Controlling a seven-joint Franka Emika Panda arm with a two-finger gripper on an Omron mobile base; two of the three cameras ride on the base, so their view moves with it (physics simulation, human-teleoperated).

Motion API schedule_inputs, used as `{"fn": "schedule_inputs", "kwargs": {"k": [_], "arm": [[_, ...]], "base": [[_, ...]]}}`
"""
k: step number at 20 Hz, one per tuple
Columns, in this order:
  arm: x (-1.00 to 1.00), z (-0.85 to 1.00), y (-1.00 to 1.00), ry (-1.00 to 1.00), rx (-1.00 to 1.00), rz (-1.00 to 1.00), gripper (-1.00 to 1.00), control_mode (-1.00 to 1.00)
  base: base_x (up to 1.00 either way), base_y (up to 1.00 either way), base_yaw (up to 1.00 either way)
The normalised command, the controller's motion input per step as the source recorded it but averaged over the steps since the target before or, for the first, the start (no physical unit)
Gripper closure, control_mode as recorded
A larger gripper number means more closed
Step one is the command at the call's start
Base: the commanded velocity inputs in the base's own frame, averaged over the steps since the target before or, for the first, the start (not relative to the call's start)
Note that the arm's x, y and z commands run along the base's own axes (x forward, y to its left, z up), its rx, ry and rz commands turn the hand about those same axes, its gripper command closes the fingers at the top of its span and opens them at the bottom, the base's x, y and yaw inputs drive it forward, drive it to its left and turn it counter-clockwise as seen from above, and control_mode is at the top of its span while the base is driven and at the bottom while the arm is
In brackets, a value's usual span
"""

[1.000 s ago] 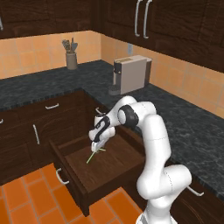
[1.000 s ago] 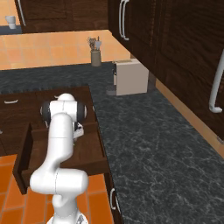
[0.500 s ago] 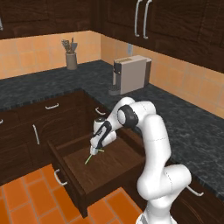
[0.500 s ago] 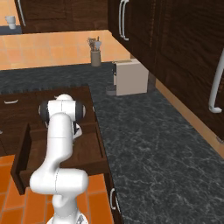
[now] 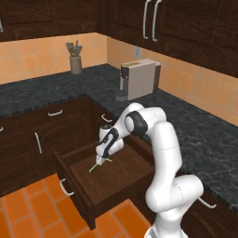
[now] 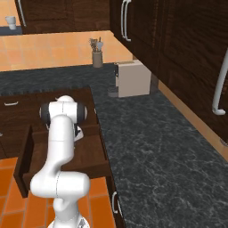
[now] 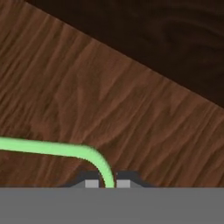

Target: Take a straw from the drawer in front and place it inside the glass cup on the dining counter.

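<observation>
straw (image 7: 52, 148), thin, pale green, bent

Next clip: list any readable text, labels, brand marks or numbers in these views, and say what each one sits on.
None readable. The coffee machine, the utensil holder, the cabinet fronts, the open drawer and the straw carry no visible lettering, labels or numbers.

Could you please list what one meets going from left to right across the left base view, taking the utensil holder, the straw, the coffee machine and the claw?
Utensil holder → straw → claw, shut on the straw → coffee machine.
</observation>
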Motion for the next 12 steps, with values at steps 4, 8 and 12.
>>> {"fn": "schedule_inputs", "kwargs": {"k": [4,8,12], "arm": [[-0.33,0.19,0.00,0.00,0.00,-0.01,1.00,-1.00],[-0.45,0.88,0.00,-0.04,0.00,-0.04,1.00,-1.00],[-0.21,1.00,0.00,-0.09,0.03,-0.01,1.00,-1.00]], "base": [[0.00,0.00,0.00],[0.00,0.00,0.00],[0.00,0.00,0.00]]}}
